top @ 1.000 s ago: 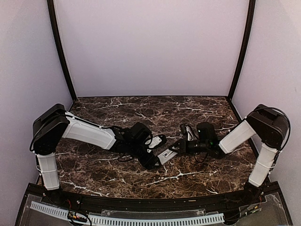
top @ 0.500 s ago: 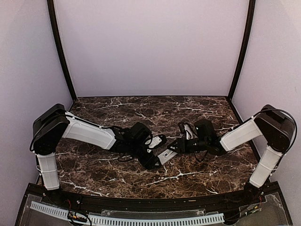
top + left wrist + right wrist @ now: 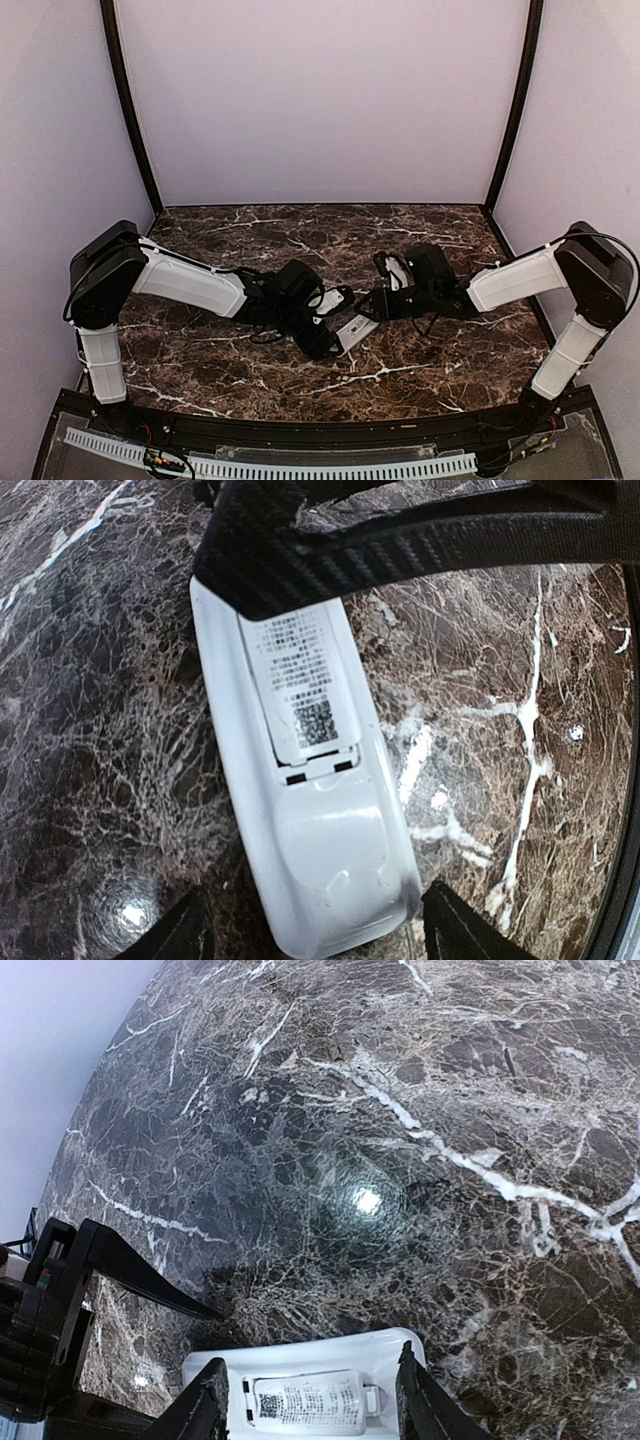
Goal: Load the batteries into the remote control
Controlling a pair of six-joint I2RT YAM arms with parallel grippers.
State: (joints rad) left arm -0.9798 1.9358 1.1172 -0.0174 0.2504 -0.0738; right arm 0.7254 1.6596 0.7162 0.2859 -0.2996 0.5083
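The left arm (image 3: 190,280) is bracketing the rounded end of the small slim white plastic remote control (image 3: 310,810) between its jaws. One jaw is touching its edge and the other is showing a sliver of dark marbled table (image 3: 400,1110) beside it, so whether they are pinching cannot be told; it is probably steadying the handset. The right arm (image 3: 510,280) is hovering its spread, empty jaws over the opposite end, straddling the white labelled battery cover (image 3: 300,680), seemingly to work it. The remote is lying back-up, its long axis running from the left jaws toward the right jaws.
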